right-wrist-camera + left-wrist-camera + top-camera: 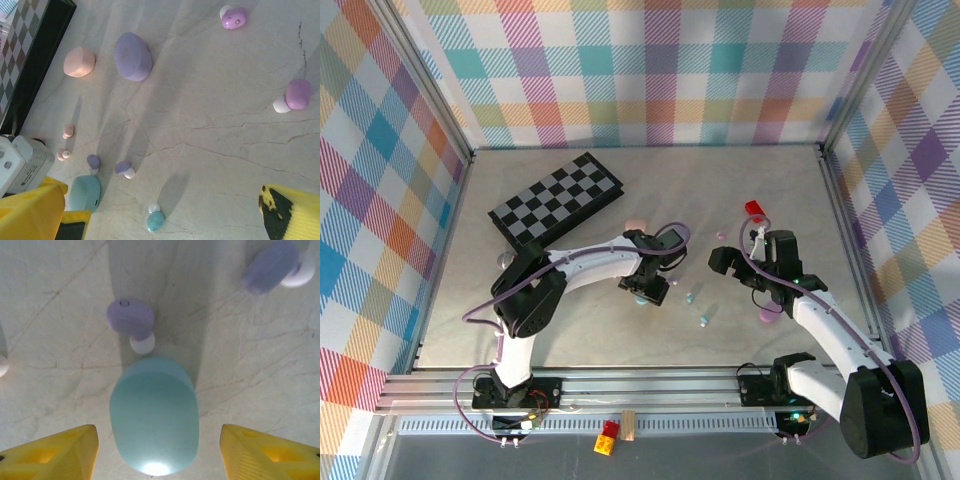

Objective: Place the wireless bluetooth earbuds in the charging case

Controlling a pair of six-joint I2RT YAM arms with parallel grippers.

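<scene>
Now the left gripper [157, 432] stands released, its yellow fingers [60, 450] parted at the bottom corners of the left wrist frame. They flank, without touching, a smooth teal oval charging case [154, 415]. Just above the case, centre-left, lies a purple stemmed earbud [131, 320] with a white tip; a second purple earbud [272, 267] sits in the upper right corner. The right gripper [160, 197] hangs spread wide, grasping nothing, over the pale marbled table [210, 125]. A teal earbud [155, 220] lies low at centre of its frame, with a purple oval case [132, 56] and a pink rounded case [79, 62] at upper left.
</scene>
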